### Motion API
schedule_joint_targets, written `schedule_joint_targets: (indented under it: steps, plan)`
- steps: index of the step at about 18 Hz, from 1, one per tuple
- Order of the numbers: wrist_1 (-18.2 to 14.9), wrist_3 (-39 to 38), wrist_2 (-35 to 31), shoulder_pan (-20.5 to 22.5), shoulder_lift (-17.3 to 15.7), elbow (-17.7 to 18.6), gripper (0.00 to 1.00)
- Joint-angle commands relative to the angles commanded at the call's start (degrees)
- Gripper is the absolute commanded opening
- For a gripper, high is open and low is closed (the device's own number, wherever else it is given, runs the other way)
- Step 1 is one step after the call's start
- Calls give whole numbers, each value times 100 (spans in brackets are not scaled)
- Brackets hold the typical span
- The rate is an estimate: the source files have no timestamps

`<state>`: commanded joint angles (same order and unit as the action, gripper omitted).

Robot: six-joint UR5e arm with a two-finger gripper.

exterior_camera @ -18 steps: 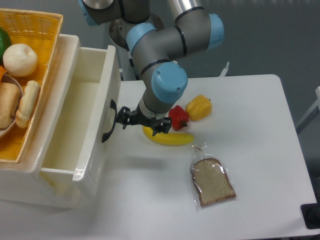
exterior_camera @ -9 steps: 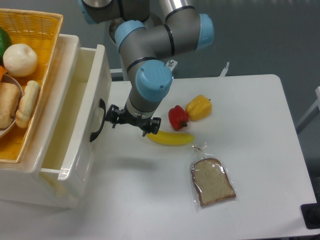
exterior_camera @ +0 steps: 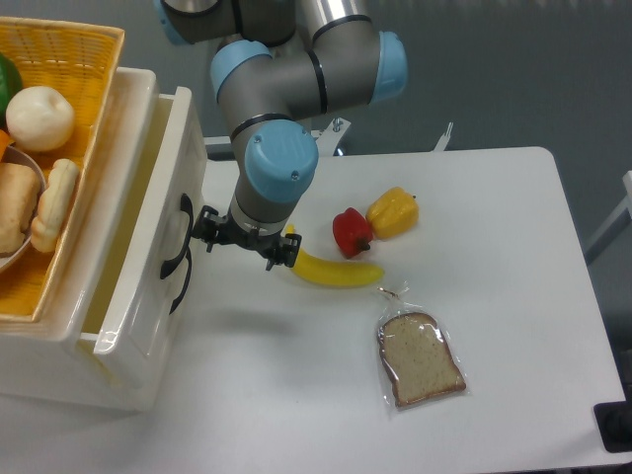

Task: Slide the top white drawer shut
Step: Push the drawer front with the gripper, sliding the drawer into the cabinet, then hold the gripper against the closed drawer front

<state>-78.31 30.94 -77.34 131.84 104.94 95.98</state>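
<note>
Top white drawer [exterior_camera: 148, 257], cabinet's upper slot, partly open: I judge it rigid, glossy, light, best pushed at its black handle [exterior_camera: 178, 259]; my end effector [exterior_camera: 209, 235] sits against the front, jaws wide open.

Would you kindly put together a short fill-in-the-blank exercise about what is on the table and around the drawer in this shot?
1. The gripper sits right at the black handle of the top white drawer, which is not yet fully ____.
2. The fruit lying between the arm and the bagged bread slice is a yellow ____.
3. Beside the yellow pepper lies a ____ pepper.

Missing words: closed; banana; red
</note>
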Motion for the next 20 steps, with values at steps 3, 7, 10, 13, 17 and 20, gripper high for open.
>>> schedule_joint_targets:
  steps: [3,7,10,13,17,20]
  plan:
    - [0,0,0,-9,-9,0,100]
    - [-9,0,0,-18,-18,0,100]
    - [0,0,0,-26,-9,0,100]
    - [-9,-9,17,-26,-9,0,100]
    - [-9,-9,17,-97,-9,0,100]
    - [-9,-9,18,-123,9,0,100]
